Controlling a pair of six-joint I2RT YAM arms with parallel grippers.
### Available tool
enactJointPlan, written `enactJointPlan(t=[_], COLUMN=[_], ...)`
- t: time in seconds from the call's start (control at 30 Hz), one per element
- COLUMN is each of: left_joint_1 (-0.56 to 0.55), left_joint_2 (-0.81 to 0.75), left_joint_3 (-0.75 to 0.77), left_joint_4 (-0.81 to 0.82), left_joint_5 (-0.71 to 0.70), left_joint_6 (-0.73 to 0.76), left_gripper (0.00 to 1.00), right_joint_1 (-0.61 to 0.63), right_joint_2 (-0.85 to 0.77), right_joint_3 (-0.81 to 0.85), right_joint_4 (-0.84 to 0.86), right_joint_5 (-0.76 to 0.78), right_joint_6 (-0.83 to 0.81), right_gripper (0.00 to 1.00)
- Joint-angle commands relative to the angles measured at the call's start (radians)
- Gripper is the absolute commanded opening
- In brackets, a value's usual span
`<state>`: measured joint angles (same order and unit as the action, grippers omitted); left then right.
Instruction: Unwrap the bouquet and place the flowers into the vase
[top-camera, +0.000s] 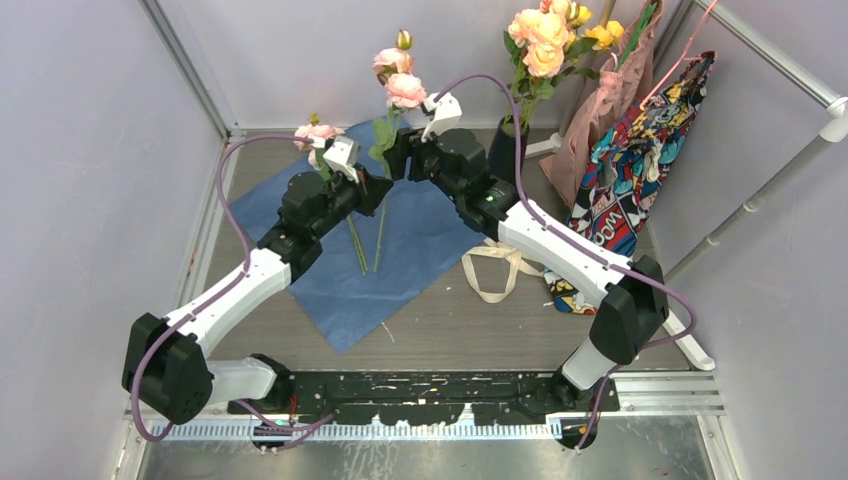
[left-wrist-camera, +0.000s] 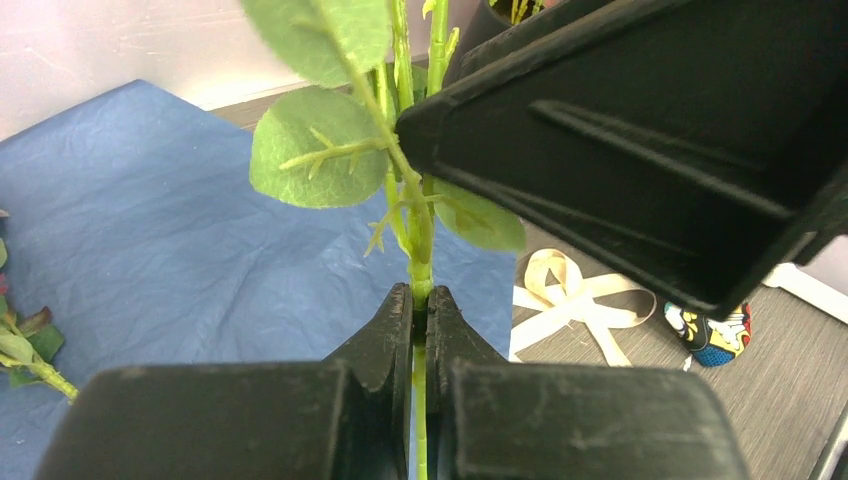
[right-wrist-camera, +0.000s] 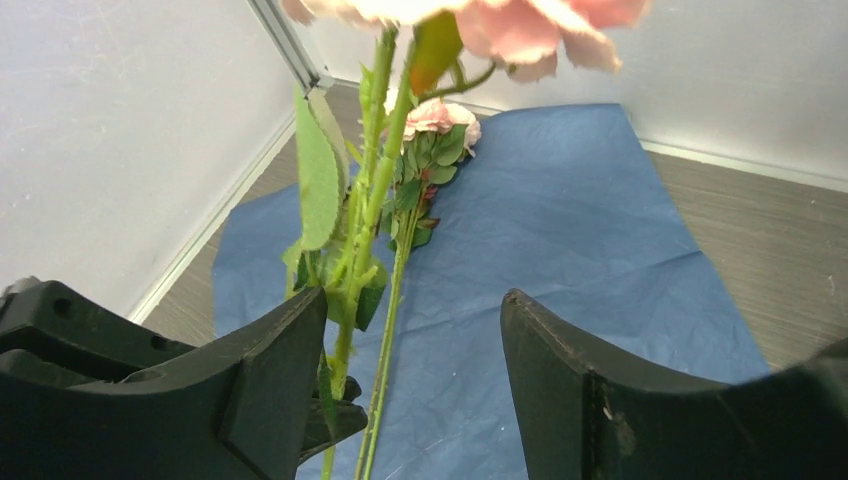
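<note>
The left gripper (left-wrist-camera: 421, 305) is closed on the rose stem (left-wrist-camera: 418, 255) and holds it nearly upright. The right gripper (right-wrist-camera: 412, 345) is open just beside it, with the stem close to one finger and not midway between them. The black vase (top-camera: 507, 150) stands behind the right arm, which is the nearer one.

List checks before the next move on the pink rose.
1. Left gripper shut on thin green rose stem: ok.
2. Right gripper open: ok.
3. Stem centred between right fingers: not ok, it hugs one finger.
4. Crinkled blue wrapping paper spread flat: ok.
5. Tall black vase has room beside peach and yellow flowers: cannot tell.
6. Cream ribbon off the stems: ok.
</note>
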<state>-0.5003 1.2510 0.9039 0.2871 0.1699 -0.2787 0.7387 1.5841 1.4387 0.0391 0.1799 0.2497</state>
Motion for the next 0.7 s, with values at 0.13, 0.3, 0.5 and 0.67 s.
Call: enactJointPlan(t=[0.13,0.3,0.5,0.67], left_joint_1=[0.000,0.001,0.000,0.001], left_joint_2=[-0.032,-0.033,-0.034,-0.039], left_joint_3=[0.001,0.001,-0.006,-0.010], left_joint_4=[0.053,0.050,0.053,0.051], left_joint_5=[0.030,0.031,0.028,0.019], left_joint_6=[0.001,0.005,0.004,0.008], left_gripper=[0.00,0.00,0.00,0.00], right_joint_1=[0.004,0.005,0.005,0.005], right_joint_2=[0.058,0.095,0.113,0.099], right_joint_3=[0.042,0.055,0.057,0.042], right_joint_4=[0.054,0.056,0.063,0.075], right_joint_5=[-0.042,-0.061,-0.059,-0.032], right_joint_6=[0.044,0.066,0.078,0.075], right_gripper=[0.69,0.59,0.20,0.01])
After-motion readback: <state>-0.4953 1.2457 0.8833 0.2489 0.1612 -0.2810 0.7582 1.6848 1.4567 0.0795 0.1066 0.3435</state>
